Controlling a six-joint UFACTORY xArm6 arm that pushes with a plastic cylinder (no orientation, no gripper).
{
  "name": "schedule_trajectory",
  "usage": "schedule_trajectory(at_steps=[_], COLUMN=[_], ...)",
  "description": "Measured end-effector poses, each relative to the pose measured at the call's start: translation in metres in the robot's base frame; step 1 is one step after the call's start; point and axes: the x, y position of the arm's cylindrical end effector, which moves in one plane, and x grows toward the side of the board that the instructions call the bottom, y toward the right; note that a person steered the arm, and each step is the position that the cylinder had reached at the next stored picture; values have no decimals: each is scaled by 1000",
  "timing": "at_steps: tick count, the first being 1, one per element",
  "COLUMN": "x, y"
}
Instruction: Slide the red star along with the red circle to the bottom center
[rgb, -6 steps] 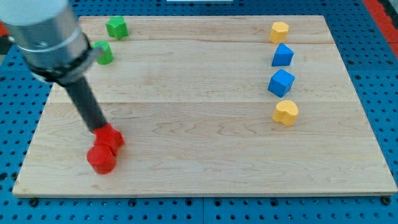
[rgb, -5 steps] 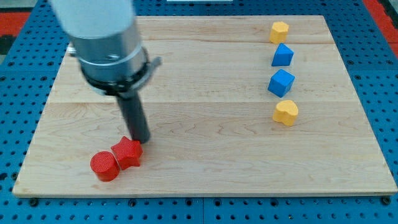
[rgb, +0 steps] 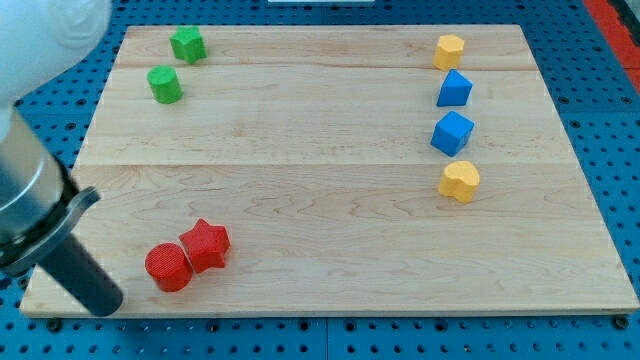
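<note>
My tip (rgb: 105, 305) was seen left of the touching red circle (rgb: 168, 267) and red star (rgb: 206, 245); no hand was fitted. The wooden worktop (rgb: 320, 230) held green, blue and yellow blocks far off.

Single high, slanted view over board (rgb: 340, 270)

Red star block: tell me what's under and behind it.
The red star block rests on the bare wooden board, touching the red circle block. My tip sits apart, left. Nothing hidden behind.

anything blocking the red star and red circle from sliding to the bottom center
Nothing visible. The board right of the red star and red circle holds no blocks along the bottom edge. My tip sits left of the circle.
</note>
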Motion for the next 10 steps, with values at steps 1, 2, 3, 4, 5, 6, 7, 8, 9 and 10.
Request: schedule_trajectory(at_steps=[1,2,3,4,5,6,7,8,9,10], x=[-7,-23,-48,-72,-71,-108,-115,-96,-88,-87], y=[36,67,85,93,35,8,55,137,182,223])
